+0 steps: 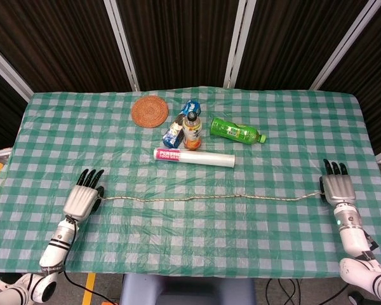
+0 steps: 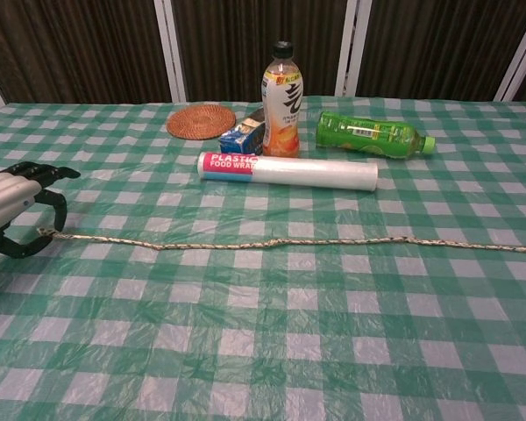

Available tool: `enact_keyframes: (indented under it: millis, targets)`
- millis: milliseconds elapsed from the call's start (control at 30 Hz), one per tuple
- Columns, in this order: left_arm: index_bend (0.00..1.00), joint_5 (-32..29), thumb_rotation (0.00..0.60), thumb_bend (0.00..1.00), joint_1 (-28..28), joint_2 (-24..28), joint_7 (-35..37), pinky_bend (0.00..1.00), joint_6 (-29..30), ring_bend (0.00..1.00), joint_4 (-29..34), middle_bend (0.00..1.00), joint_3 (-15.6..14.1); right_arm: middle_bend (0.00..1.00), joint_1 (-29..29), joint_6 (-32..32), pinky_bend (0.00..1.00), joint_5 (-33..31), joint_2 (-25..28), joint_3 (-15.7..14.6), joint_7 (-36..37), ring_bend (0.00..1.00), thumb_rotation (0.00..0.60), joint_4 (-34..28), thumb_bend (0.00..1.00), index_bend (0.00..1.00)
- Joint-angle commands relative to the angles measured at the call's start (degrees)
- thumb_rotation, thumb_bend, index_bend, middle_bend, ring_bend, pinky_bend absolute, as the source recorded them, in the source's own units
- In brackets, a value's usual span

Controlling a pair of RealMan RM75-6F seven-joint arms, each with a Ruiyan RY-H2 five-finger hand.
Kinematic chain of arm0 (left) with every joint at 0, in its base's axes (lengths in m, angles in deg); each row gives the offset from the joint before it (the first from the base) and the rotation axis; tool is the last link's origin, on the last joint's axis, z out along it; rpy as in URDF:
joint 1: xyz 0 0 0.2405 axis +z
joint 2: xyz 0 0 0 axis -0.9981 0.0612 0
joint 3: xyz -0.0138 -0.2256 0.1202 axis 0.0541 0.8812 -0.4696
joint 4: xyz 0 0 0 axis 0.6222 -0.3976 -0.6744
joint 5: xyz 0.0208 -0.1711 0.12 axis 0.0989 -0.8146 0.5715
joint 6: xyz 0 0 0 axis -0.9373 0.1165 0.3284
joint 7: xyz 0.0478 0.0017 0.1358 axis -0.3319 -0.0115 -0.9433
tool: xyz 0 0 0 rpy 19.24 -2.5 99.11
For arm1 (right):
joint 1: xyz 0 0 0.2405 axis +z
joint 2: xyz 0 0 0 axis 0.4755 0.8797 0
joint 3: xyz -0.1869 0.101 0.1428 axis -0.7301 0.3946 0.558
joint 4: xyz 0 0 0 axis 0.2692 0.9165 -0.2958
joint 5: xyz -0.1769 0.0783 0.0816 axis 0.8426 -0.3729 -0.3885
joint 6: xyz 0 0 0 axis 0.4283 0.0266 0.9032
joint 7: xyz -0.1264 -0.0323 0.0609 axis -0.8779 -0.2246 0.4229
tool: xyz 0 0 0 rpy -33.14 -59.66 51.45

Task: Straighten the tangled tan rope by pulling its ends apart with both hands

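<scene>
Running nearly straight across the surface (image 1: 254, 254) between my two hands, the tan rope (image 1: 203, 198) had one end pinched in my left hand (image 1: 84, 201) and the other seemingly gripped by my right hand (image 1: 336, 189), each end lying inboard.

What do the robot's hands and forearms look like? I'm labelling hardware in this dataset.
Both match: the left hand and right hand have a silver-grey metallic back and black fingers. Each sits on a white, rounded forearm with dark rings at the wrist; the right forearm shows a small green light. In the chest view the left hand shows the same silver shell and black fingers.
</scene>
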Motion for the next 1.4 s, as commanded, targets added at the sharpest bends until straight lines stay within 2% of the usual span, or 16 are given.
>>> enact_keyframes:
  millis: [33, 100, 167, 233, 300, 367, 500, 600, 733, 833, 933, 1033, 1133, 1233, 1400]
  targets:
    - [0.31, -0.44, 0.6, 0.42, 0.22, 0.34, -0.16, 0.04, -0.62, 0.0, 0.39, 0.04, -0.19, 0.08, -0.14, 0.68, 0.0, -0.4, -0.13, -0.1, -0.27, 0.0, 0.6, 0.49, 0.52, 0.66]
    - [0.1, -0.71, 0.6, 0.42, 0.41, 0.7, 0.15, 0.04, -1.04, 0.0, 1.03, 0.01, -0.31, 0.07, -0.14, 2.15, 0.0, -1.31, -0.09, -0.32, -1.01, 0.0, 0.6, 0.67, 0.51, 0.51]
    - [0.01, -0.65, 0.6, 0.42, 0.63, 1.14, 0.8, 0.04, -0.95, 0.0, 1.92, 0.0, -0.43, 0.04, -0.01, 3.46, 0.0, -2.66, 0.04, -0.49, -2.78, 0.0, 0.6, 0.41, 0.47, 0.32]
    - [0.0, -0.17, 0.6, 0.42, 0.86, 1.75, 1.42, 0.04, -0.38, 0.0, 2.99, 0.0, -0.66, 0.01, 0.02, 3.47, 0.0, -3.56, 0.25, -0.39, -4.1, 0.0, 0.6, -0.38, 0.43, 0.15]
    - [0.0, 0.29, 0.6, 0.42, 1.11, 2.48, 1.79, 0.04, 0.36, 0.0, 4.1, 0.0, -0.8, 0.0, -0.08, 2.98, 0.0, -4.02, 0.63, -0.17, -4.7, 0.0, 0.6, -1.25, 0.43, 0.06]
    - [0.0, 0.66, 0.6, 0.42, 1.49, 3.52, 2.08, 0.04, 1.12, 0.0, 5.63, 0.0, -0.97, 0.0, -0.21, 2.67, 0.0, -4.74, 1.4, 0.0, -5.53, 0.0, 0.6, -2.36, 0.43, 0.02]
    - [0.0, 0.6, 0.6, 0.42, 2.33, 6.69, 2.79, 0.04, 1.69, 0.0, 9.42, 0.0, -1.24, 0.0, -0.52, 2.06, 0.0, -6.11, 3.44, 0.39, -6.55, 0.0, 0.6, -5.18, 0.41, 0.0]
    - [0.0, 0.29, 0.6, 0.41, 3.64, 10.51, 3.94, 0.04, 3.39, 0.0, 13.62, 0.0, -1.05, 0.0, -1.7, -1.29, 0.0, -5.08, 5.99, 0.95, -5.26, 0.0, 0.6, -9.31, 0.39, 0.0]
    - [0.0, 1.89, 0.6, 0.41, 6.19, 16.14, 7.89, 0.05, 8.55, 0.0, 19.44, 0.0, -1.08, 0.0, -4.86, -7.83, 0.0, -0.99, 11.65, 1.06, -1.23, 0.0, 0.6, -20.37, 0.36, 0.0]
    - [0.0, 2.98, 0.6, 0.41, 8.48, 20.9, 9.85, 0.05, 11.89, 0.0, 24.84, 0.0, -1.78, 0.0, -8.1, -15.3, 0.0, 5.81, 17.11, -0.54, -0.49, 0.0, 0.6, -31.21, 0.33, 0.0]
    - [0.0, 3.77, 0.6, 0.41, 11.06, 25.03, 11.17, 0.06, 14.69, 0.0, 29.74, 0.0, -3.03, 0.0, -12.19, -24.64, 0.0, 12.18, 19.19, -2.39, -1.43, 0.0, 0.6, -37.77, 0.29, 0.0]
    - [0.0, 3.47, 0.6, 0.41, 14.53, 28.51, 9.84, 0.06, 17.74, 0.0, 34.18, 0.0, -4.64, 0.0, -15.97, -30.2, 0.0, 15.87, 20.57, -5.13, -3.64, 0.0, 0.6, -42.86, 0.29, 0.0]
    - [0.0, 2.29, 0.6, 0.42, 17.58, 30.73, 6.31, 0.05, 20.46, 0.0, 37.81, 0.0, -5.49, 0.0, -19.06, -34.9, 0.0, 19.01, 20.57, -6.82, -4.39, 0.0, 0.6, -44.21, 0.29, 0.0]
    - [0.0, 2.38, 0.6, 0.43, 20.67, 30.28, 6.45, 0.05, 24.35, 0.0, 37.91, 0.0, -5.79, 0.0, -22.79, -40.2, 0.0, 21.18, 18.8, -7.74, -1.19, 0.0, 0.6, -41.3, 0.29, 0.0]
    - [0.0, 3.46, 0.6, 0.43, 21.59, 30.39, 6.41, 0.04, 23.92, 0.0, 36.26, 0.0, -6.37, 0.0, -24.56, -41.49, 0.0, 21.19, 18.37, -7.27, 2.37, 0.0, 0.6, -38.6, 0.29, 0.0]
